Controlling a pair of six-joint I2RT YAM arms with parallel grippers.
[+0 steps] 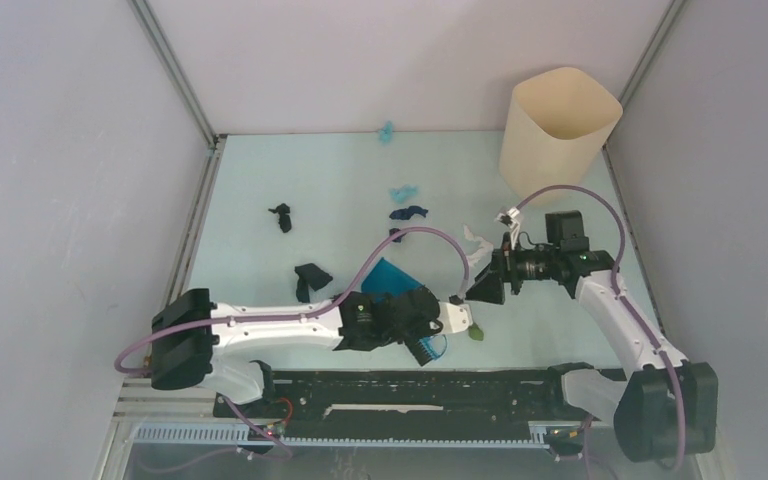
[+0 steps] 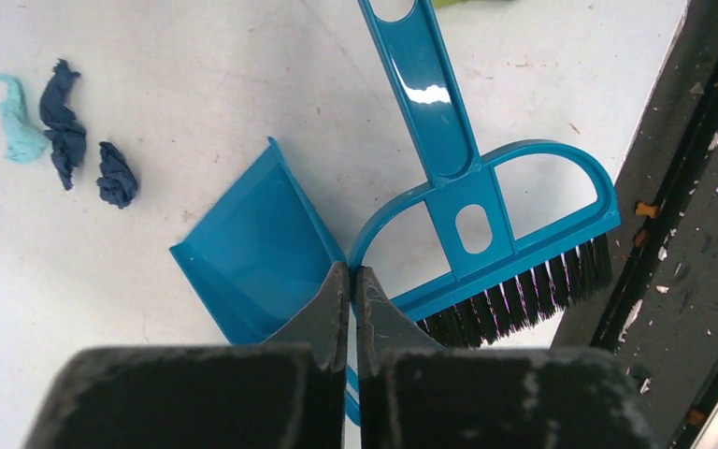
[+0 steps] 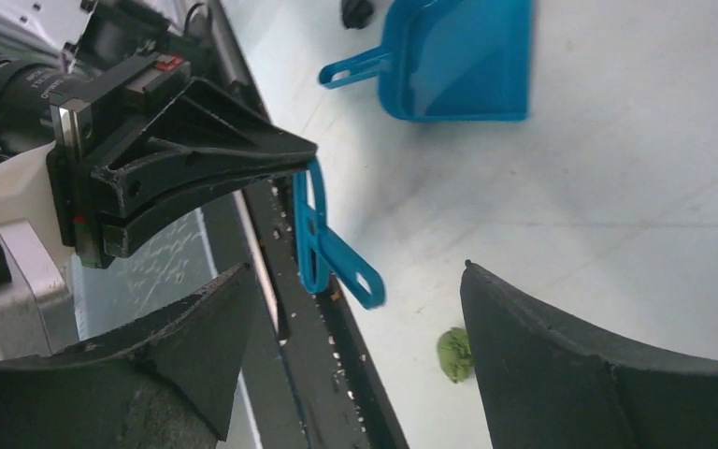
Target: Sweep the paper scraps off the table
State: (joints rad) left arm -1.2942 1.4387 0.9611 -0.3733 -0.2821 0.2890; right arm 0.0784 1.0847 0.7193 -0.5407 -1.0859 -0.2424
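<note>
My left gripper (image 1: 426, 330) is shut on the small blue hand brush (image 2: 486, 234), pinching its arched frame just above the table (image 1: 340, 170) near the front edge. The blue dustpan (image 2: 262, 253) lies beside it. My right gripper (image 1: 487, 285) is open and empty, hovering to the right of the brush. In the right wrist view the right gripper (image 3: 355, 273) looks onto the brush (image 3: 316, 234) and a greenish scrap (image 3: 455, 354). Dark scraps (image 1: 280, 215) (image 1: 310, 278), a navy scrap (image 1: 410, 212), light blue scraps (image 1: 403, 190) (image 1: 386, 131) and a white scrap (image 1: 475, 237) lie scattered.
A tall beige bin (image 1: 555, 130) stands at the back right corner. Metal rails edge the table, with a black rail (image 1: 410, 385) along the front by the arm bases. Grey walls close in on the left, right and back.
</note>
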